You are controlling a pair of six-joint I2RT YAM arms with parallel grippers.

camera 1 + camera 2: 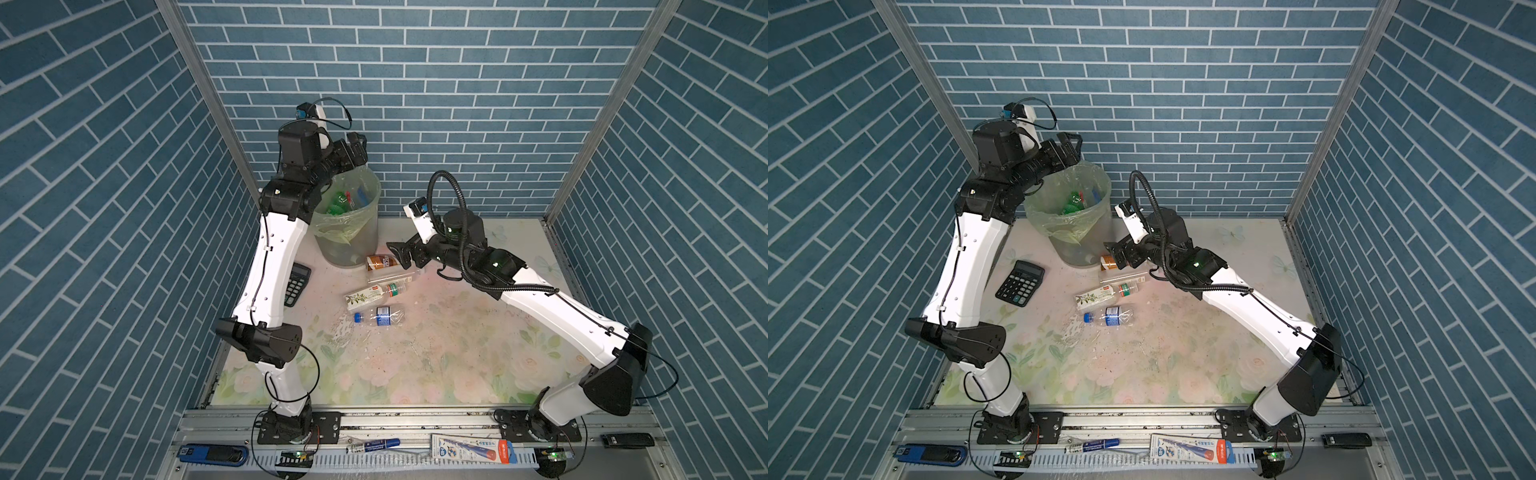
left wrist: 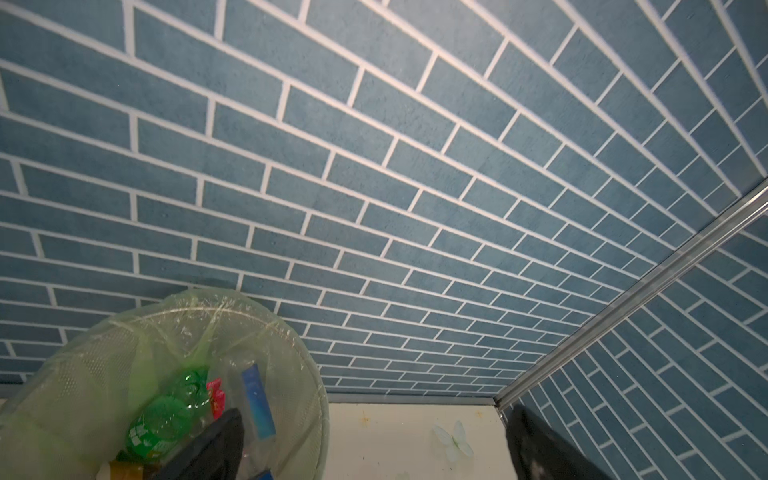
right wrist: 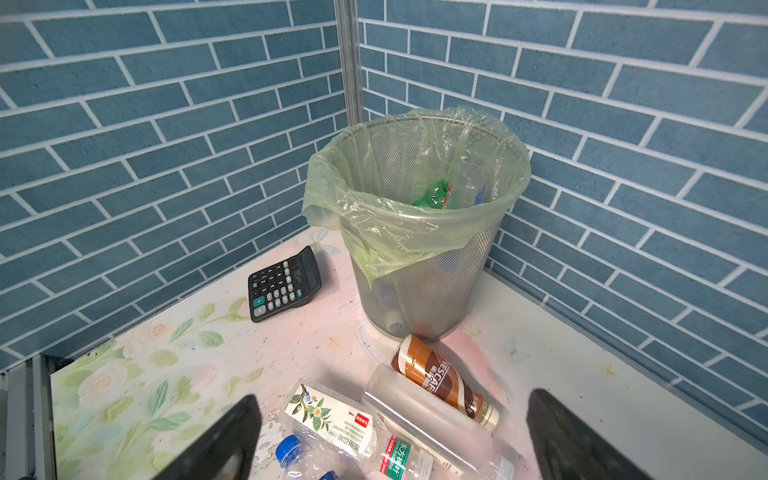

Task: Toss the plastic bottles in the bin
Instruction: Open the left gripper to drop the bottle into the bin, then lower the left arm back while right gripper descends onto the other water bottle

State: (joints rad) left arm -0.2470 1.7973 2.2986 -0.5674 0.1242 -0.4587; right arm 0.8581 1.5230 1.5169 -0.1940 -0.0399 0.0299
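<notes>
Over the bin (image 1: 345,248) mouth, left pincer (image 1: 358,145) hangs wide and empty, sited for dropping; right pincer (image 1: 400,254) gapes above the plastic bottles (image 1: 376,293) on the bench (image 1: 457,332), evidently poised to collect.

Floral table (image 1: 457,332), bin (image 1: 345,249), calculator (image 1: 298,284), perhaps five bottles (image 1: 382,316) lying loose

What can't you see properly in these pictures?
- Bottles deep in the bin: in both top views, the green bottle and bag cover them; number unclear.
- Brown bottle: in a top view, right gripper covers most.
- Calculator: in a top view, left arm hides part.
- Blue-capped bottle: right wrist view, bottom edge cuts it.
</notes>
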